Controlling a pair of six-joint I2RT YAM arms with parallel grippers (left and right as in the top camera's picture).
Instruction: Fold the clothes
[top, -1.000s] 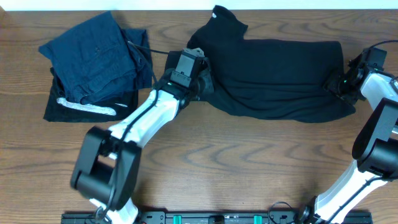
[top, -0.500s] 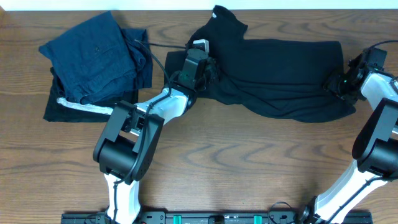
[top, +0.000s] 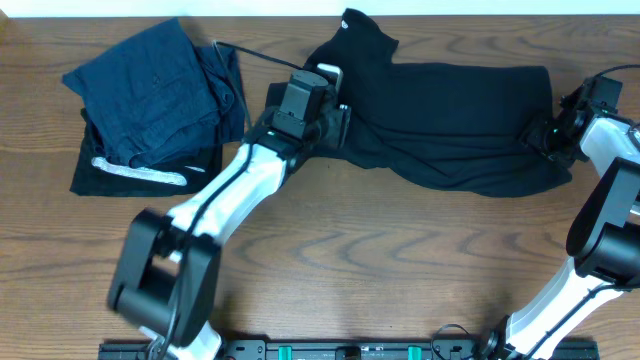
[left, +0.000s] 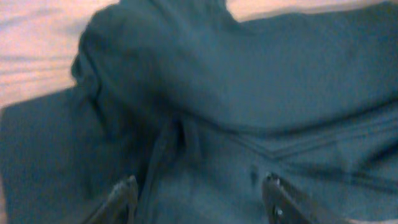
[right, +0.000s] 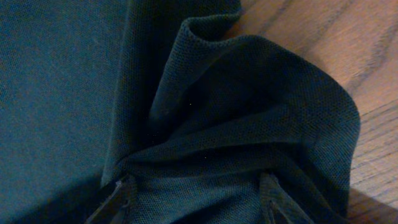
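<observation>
Left jaws: released. Fingertips (left: 123, 198) stand wide apart well above the clothes (left: 249, 93), nothing pinched between them. A stitched seam runs across the cloth under the gap, and a soft ridge rises ahead of it.

Right jaws: fingertips (right: 118, 196) also apart, with a bunched, puckered hump of the same black cloth filling the space between. Grasping or only straddling, I cannot tell. Bare wood shows at the right edge of my wrist view.

Overhead view: the black top lies spread along the far side of the surface (top: 400, 250). My left jaws are at its left end, below the high collar (top: 365, 35); my right jaws are at its right end.

Markings: a small white mark (top: 347, 25) on the collar, too small to read. No legible writing on the cloth under either wrist.

Far left, well apart from the top: navy folded garments (top: 150, 85) stacked on a black folded piece (top: 100, 178) bearing a silvery-white stripe.
</observation>
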